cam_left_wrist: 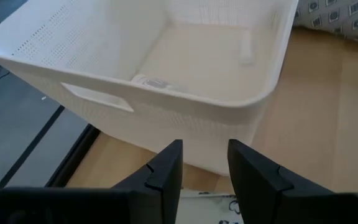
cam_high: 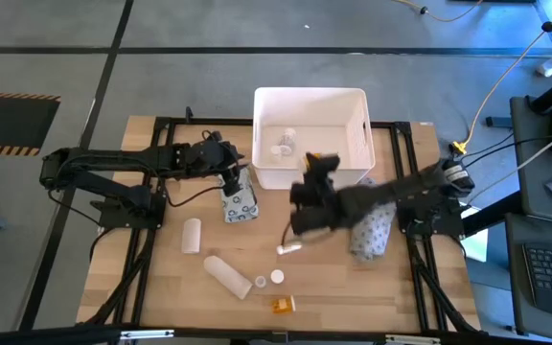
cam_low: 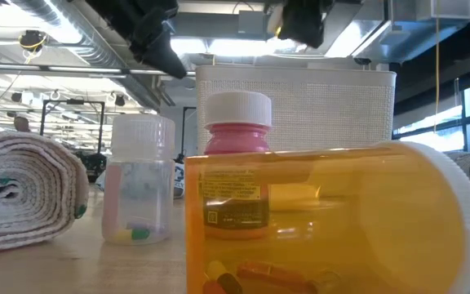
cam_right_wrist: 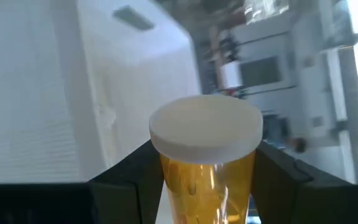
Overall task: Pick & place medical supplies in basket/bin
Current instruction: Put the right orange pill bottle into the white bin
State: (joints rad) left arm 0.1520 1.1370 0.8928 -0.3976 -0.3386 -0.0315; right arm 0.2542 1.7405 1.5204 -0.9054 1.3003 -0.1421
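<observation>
- The orange pill bottle [cam_right_wrist: 205, 162] with a white cap is clamped between the fingers of the right gripper [cam_right_wrist: 205, 180]; in the high view this gripper [cam_high: 316, 182] is raised over the table just in front of the white tub, close to its near wall
- The white tub [cam_high: 357, 134] stands at the back middle of the wooden table [cam_high: 161, 278]; at least one small white bottle [cam_high: 285, 146] lies on its floor
- The left wrist view looks down into the tub [cam_left_wrist: 67, 59], showing its slot handle [cam_left_wrist: 98, 99] and a small item at the bottom
- The left gripper [cam_high: 230, 175] sits beside the tub's left near corner, its fingers [cam_left_wrist: 166, 171] parted with nothing between them
- Just under the left gripper a patterned packet printed with circles [cam_high: 241, 203] lies on the table
- A second patterned bundle [cam_high: 370, 235] lies on the right, partly under the right arm
- Still loose on the table: a white roll [cam_high: 192, 236], a longer white cylinder [cam_high: 226, 275], a small white bottle [cam_high: 288, 248], a white cap [cam_high: 276, 277] and another orange pill bottle [cam_high: 284, 305] at the front edge
- In the low view that orange bottle [cam_low: 333, 220] lies on its side right before the lens, with a pink white-capped bottle [cam_low: 237, 155], a clear little bottle [cam_low: 141, 180] and a rolled bandage [cam_low: 23, 192] behind it
</observation>
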